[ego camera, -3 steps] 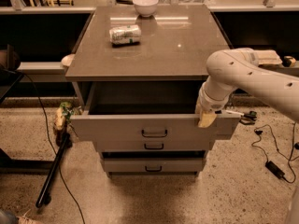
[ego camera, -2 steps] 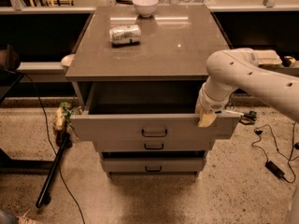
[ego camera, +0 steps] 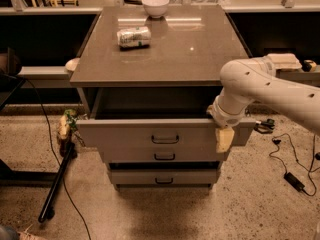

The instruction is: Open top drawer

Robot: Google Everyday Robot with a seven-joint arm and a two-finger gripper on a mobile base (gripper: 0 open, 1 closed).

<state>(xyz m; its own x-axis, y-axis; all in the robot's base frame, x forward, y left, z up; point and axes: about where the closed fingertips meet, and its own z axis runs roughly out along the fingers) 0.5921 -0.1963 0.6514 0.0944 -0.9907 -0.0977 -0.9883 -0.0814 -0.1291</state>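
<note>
The top drawer (ego camera: pixel 125 133) is the widest grey front of the cabinet and stands pulled out, with its dark box open under the tabletop. Its small black pull handle (ego camera: pixel 165 139) sits in the middle of the front. My gripper (ego camera: pixel 224 138) hangs from the white arm over the right end of the drawer front, at its upper edge and to the right of the handle. The narrower middle drawer (ego camera: pixel 164 156) and the smallest bottom drawer (ego camera: pixel 164 178) sit below it, pushed further in.
A crushed can (ego camera: pixel 133 36) and a white bowl (ego camera: pixel 155 5) rest on the grey tabletop (ego camera: pixel 190 54). A black pole (ego camera: pixel 56 183) leans on the floor at the left. Cables and a power brick (ego camera: pixel 293 180) lie on the floor at the right.
</note>
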